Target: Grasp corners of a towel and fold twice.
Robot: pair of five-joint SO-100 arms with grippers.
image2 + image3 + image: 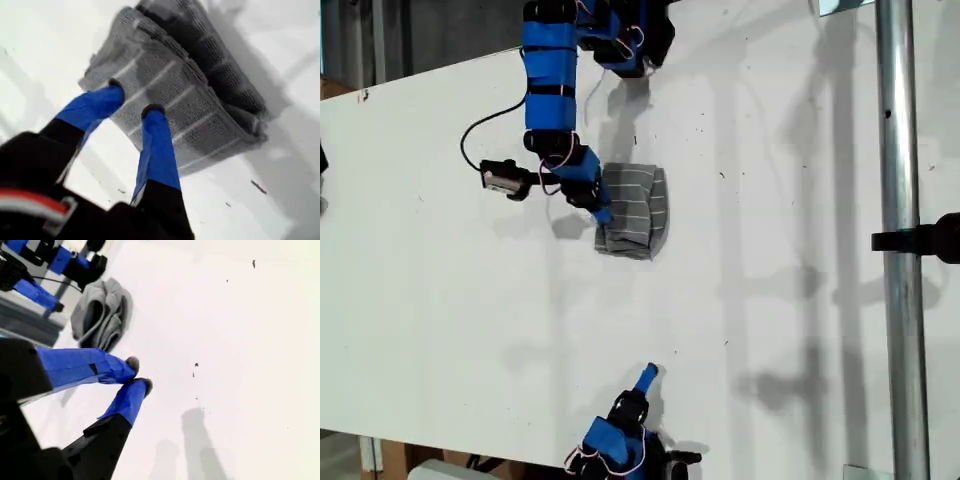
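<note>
Exterior view shows the grey soft cloth towel with thin pale stripes (638,210), folded into a small bundle, lying on the white worktop (800,320) near the middle. My first tool (604,215) sits at the towel's edge on the exterior view's left; in the first wrist view its blue fingers (157,145) are parted, tips touching the folded cloth (200,100), gripping nothing. My second tool (137,375), nearly clenched and empty, hangs well apart from the towel (102,315).

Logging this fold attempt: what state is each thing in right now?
towel: folded into a layered bundle, flat on the table
my first gripper: open, fingertips on the towel's edge
my second gripper: nearly shut, empty, away from the towel
</note>
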